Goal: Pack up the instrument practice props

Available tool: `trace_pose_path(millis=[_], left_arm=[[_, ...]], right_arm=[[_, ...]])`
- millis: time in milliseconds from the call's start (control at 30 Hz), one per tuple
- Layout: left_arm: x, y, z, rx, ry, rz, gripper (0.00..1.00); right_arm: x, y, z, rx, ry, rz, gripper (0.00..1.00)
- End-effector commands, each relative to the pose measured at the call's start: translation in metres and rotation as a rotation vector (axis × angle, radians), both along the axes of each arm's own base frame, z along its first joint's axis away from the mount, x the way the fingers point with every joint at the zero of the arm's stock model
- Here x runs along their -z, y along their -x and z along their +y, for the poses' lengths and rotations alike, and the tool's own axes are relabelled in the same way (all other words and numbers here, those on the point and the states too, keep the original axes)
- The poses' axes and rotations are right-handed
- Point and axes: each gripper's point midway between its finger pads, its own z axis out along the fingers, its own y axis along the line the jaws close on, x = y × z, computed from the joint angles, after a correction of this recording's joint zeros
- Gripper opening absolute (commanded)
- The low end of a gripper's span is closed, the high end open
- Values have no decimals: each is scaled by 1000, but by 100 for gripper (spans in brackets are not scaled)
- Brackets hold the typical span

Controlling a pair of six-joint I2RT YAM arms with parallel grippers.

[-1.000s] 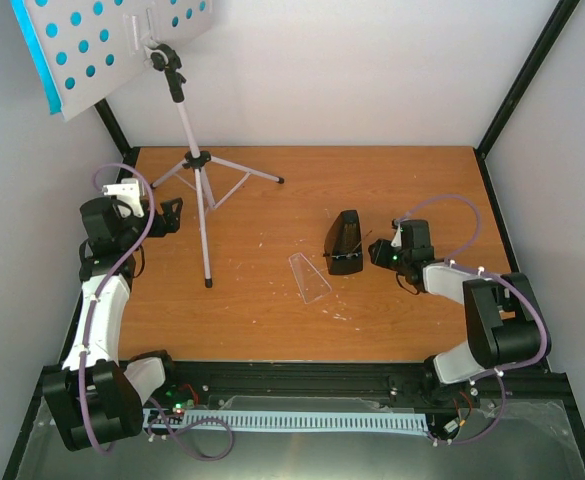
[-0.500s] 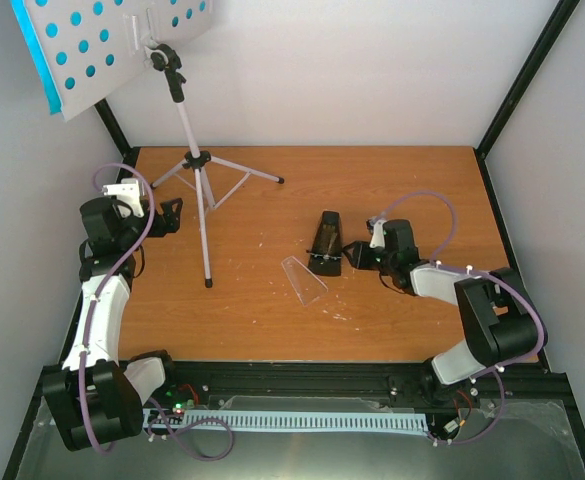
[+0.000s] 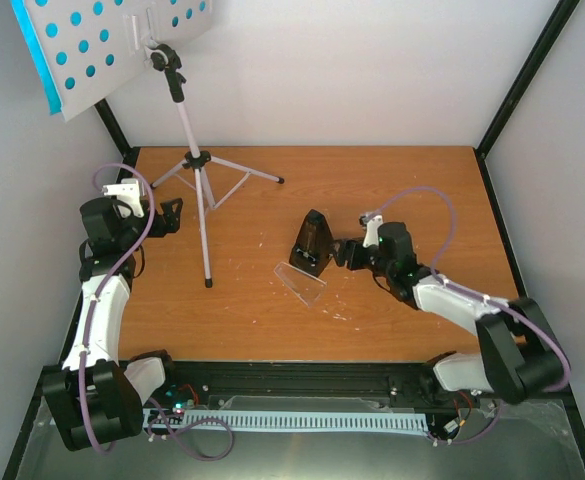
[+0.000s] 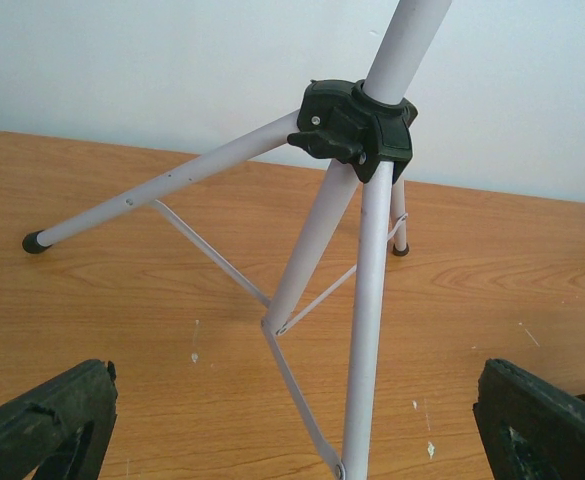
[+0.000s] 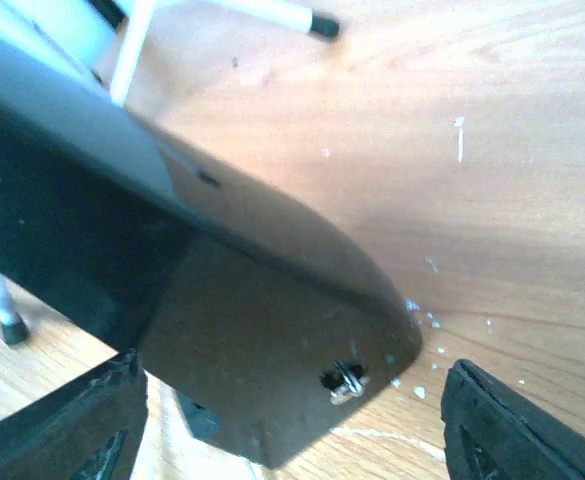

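You've got the right gripper (image 3: 344, 252) with jaws apart, one black finger on each side of the metronome (image 3: 309, 243), nothing clamped. The metronome is a small matte black pyramid sitting mid-table (image 3: 402, 180) on scuffed wood-grain laminate. Its clear plastic cover (image 3: 302, 282) lies just beside it, nearer the arms. The left gripper (image 3: 172, 213) has its jaws wide apart, short of the music stand, with no leg between them. The music stand (image 3: 199, 160) is upright at left rear, with a thin-tube tripod, black plastic hub and white hole-punched desk. Cyan sheet-music pages (image 3: 34, 50) lie against the desk.
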Motion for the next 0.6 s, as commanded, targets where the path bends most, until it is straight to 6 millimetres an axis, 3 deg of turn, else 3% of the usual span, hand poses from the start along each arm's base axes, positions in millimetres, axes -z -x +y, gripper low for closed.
trace_pose_path(millis=[0, 100, 300, 400, 567], left_arm=[[-14, -1, -1, 11, -23, -51, 98], [-14, 0, -2, 13, -22, -52, 98], [-14, -1, -1, 10, -22, -51, 99], [-13, -1, -1, 10, -21, -49, 99], [-12, -1, -2, 12, -17, -46, 99]], right_arm=[[-33, 3, -17, 42, 33, -126, 86], [-70, 13, -12, -34, 21, -254, 98], [-139, 42, 17, -294, -61, -535, 100], [-155, 42, 28, -367, -72, -589, 100], [-155, 28, 46, -433, -15, -657, 100]])
